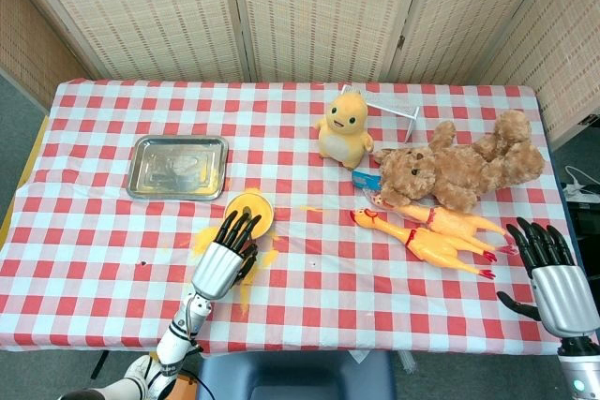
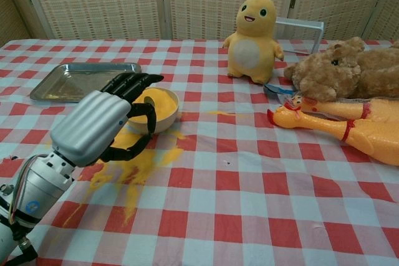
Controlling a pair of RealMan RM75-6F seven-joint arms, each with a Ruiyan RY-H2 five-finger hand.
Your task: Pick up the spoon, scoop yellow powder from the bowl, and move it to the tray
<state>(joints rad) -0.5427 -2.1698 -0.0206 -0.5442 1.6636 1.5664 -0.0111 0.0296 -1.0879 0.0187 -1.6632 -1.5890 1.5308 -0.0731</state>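
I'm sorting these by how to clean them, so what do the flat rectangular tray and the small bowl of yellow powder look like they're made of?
The flat rectangular tray looks like bare metal, probably stainless steel: silvery, shiny, with reflections across its floor. The small bowl of yellow powder has a smooth, pale wall; it could be ceramic or plastic, the views don't settle which.

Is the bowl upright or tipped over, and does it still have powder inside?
Upright: the bowl stands on its base and holds yellow powder. More powder lies spilled on the tablecloth beside it.
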